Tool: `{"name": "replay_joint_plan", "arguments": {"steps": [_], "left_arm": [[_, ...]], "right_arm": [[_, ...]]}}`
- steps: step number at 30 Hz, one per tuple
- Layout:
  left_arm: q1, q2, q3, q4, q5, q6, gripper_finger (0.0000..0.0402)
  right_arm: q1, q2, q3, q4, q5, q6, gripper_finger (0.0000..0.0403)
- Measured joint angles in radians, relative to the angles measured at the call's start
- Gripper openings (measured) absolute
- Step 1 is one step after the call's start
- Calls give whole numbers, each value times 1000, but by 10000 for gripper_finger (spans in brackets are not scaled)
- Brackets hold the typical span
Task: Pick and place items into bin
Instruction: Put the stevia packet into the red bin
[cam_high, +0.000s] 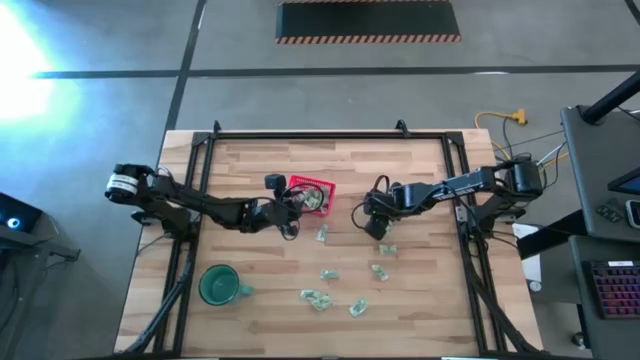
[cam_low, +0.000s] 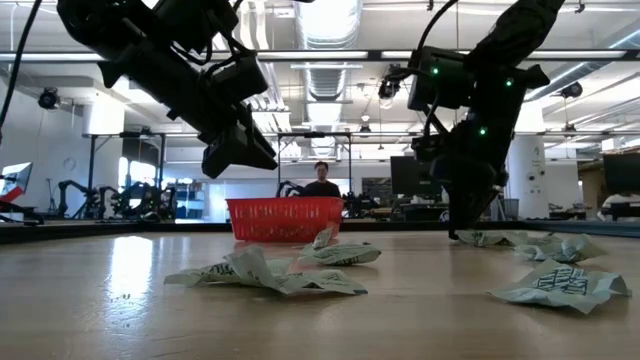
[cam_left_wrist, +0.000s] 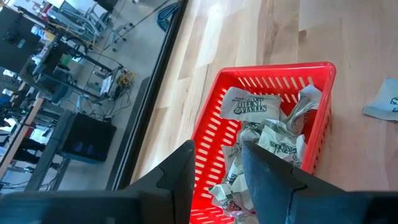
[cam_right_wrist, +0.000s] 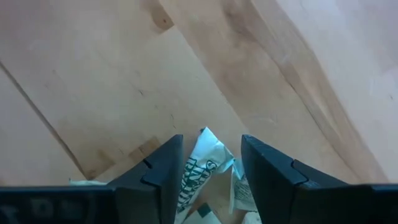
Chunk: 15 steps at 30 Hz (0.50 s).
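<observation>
The bin is a red mesh basket (cam_high: 322, 186) at the table's middle, holding several green-and-white wrapped items (cam_left_wrist: 252, 106). My left gripper (cam_left_wrist: 217, 152) hovers open just above the bin's near-left wall (cam_left_wrist: 208, 134), clear of it in the low view (cam_low: 250, 155). My right gripper (cam_right_wrist: 211, 146) points down at the table to the right of the bin (cam_high: 377, 228). It is open, with one finger on each side of a wrapped item (cam_right_wrist: 202, 165) that lies on the wood. More items lie loose nearer the front edge (cam_high: 328, 273).
A dark-green mug (cam_high: 218, 285) stands near the front left. Loose items are scattered between the bin and the front edge (cam_high: 315, 297), (cam_high: 380, 270), (cam_high: 322, 235). A black frame (cam_high: 330, 135) runs along the table's far and side edges. A person (cam_low: 321, 180) shows far behind the table.
</observation>
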Motion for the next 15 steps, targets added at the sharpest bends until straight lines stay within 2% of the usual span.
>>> {"name": "replay_joint_plan", "arguments": {"steps": [4, 11, 15], "left_arm": [[0, 0, 0, 0, 0, 0, 116], [0, 0, 0, 0, 0, 0, 116], [0, 0, 0, 0, 0, 0, 116]], "right_arm": [[0, 0, 0, 0, -5, -35, 112], [-3, -1, 0, 1, -41, -96, 18], [-3, -2, 8, 35, -36, -142, 14]]}}
